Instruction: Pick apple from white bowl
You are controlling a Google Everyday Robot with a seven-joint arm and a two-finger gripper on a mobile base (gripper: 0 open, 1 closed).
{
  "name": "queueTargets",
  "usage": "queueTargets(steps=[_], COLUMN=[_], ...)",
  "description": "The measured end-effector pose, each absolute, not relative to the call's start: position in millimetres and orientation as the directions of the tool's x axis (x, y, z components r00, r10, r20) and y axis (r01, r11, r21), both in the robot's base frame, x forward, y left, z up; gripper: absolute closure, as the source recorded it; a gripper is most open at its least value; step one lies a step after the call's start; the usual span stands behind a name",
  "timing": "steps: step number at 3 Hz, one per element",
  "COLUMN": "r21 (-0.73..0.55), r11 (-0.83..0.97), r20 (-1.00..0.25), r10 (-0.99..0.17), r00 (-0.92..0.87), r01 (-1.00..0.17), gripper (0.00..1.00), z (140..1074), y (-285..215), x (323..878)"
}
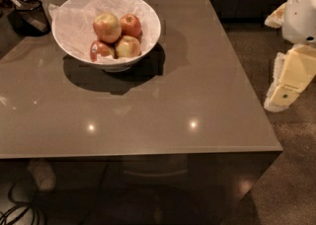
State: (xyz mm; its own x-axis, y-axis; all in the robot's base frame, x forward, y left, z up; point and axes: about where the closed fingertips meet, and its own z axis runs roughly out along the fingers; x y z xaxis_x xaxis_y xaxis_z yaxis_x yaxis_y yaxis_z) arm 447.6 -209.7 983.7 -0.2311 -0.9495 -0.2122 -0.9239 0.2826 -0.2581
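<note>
– In the upper left of the frame, on the grey surface (173, 110), the white bowl (148, 41) was seen. Where was the apple (107, 26) found?

– It was found inside that bowl, at the top of the pile, toward the upper left of the heap. It was propped up by one red and one yellowish apple (128, 46) below it, and a smaller red apple (131, 24) was pressed against its right side. That is judged to be why it sat so high and so exposed.

– And the crinkled paper (74, 21)?

– The bowl was lined with it, and it stood up above the rim at the back. The fruit was probably cushioned by it.

– Where was the tool (289, 83) placed?

– At the right edge of the frame, beyond the surface and well apart from the bowl. It was open, and no fruit was seen in it. The pick is judged not yet begun.

– Was anything noted that could hinder a reach?

– Only a dark container (30, 17) just left of the bowl. The top apple is judged reachable from above, though its neighbours could be disturbed.
</note>
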Motion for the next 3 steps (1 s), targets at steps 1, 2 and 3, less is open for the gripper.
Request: queueTargets(steps=[1,2,3], r21=[-0.259,-0.294,-0.31], r11=[0.295,0.253,0.249], r20=[-0.205,-0.2,-0.207], r10=[-0.947,-0.959,-0.96], r00=[-0.246,-0.199,-0.19], r01=[-0.92,-0.922,-0.918], gripper=[0.0,0.0,0.0], z=[989,1002,1003], y=[-197,-167,-158], x=[473,498,503])
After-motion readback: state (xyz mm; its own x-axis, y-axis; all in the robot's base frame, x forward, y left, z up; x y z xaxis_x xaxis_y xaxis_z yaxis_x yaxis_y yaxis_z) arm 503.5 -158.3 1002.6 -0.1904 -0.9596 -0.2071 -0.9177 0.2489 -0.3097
